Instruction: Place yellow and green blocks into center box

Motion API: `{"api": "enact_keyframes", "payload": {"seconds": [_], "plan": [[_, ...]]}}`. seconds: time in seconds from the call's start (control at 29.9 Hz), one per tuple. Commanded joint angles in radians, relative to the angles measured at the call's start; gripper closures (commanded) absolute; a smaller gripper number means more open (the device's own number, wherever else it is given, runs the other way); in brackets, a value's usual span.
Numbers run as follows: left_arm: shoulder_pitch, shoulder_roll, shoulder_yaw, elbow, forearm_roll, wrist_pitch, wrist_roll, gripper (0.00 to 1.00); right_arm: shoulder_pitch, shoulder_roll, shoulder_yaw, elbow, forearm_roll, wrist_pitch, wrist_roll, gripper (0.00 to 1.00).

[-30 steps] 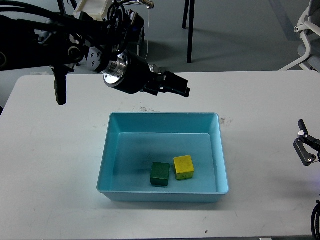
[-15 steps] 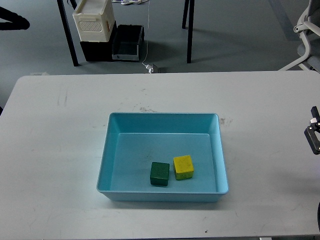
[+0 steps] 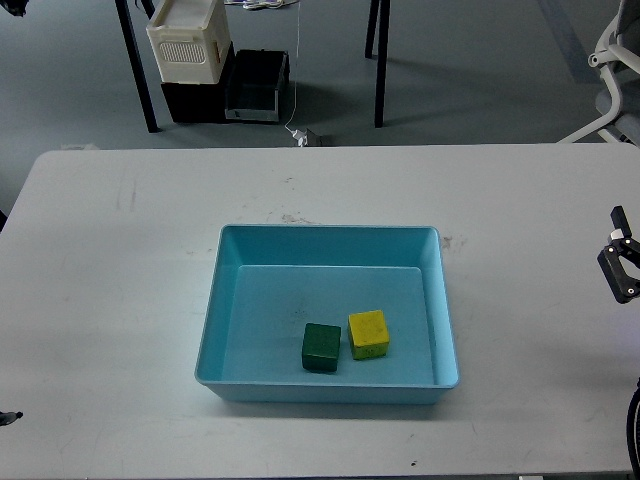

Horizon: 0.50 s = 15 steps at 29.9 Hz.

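Observation:
The light blue box (image 3: 215, 330) sits at the middle of the white table. Inside it, on the floor toward the front, a dark green block (image 3: 321, 347) and a yellow block (image 3: 368, 334) lie side by side, almost touching. My right gripper (image 3: 621, 266) shows only partly at the right edge, over the table and well away from the box. It is small and dark, so its fingers cannot be told apart. My left gripper is out of view; only small dark bits show at the left edge.
The white table (image 3: 120, 280) spreads around the box. Beyond its far edge stand a white crate (image 3: 186, 40) on black cases, table legs, and a chair base (image 3: 610, 60) at the top right.
My left arm has swung up and left out of view, from above the box's far side. My right gripper has shifted slightly along the right edge. The blocks have not moved.

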Motion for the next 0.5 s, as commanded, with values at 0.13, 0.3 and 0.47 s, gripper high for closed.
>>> {"api": "enact_keyframes", "payload": {"seconds": [0.13,0.3,0.47], "plan": [[0.149,-0.102,-0.021,-0.028,-0.004,0.000,-0.010,0.00,-0.001,0.030,-0.008,0.035,0.000,-0.081,0.020,0.00],[0.281,-0.107,-0.024,-0.037,-0.028,0.000,-0.009,0.00,-0.001,0.040,-0.032,0.035,0.000,-0.038,0.020,0.00],[0.431,-0.079,-0.024,-0.043,-0.201,0.000,0.004,0.00,-0.024,0.040,-0.055,0.041,0.000,-0.001,0.022,0.00]]}}
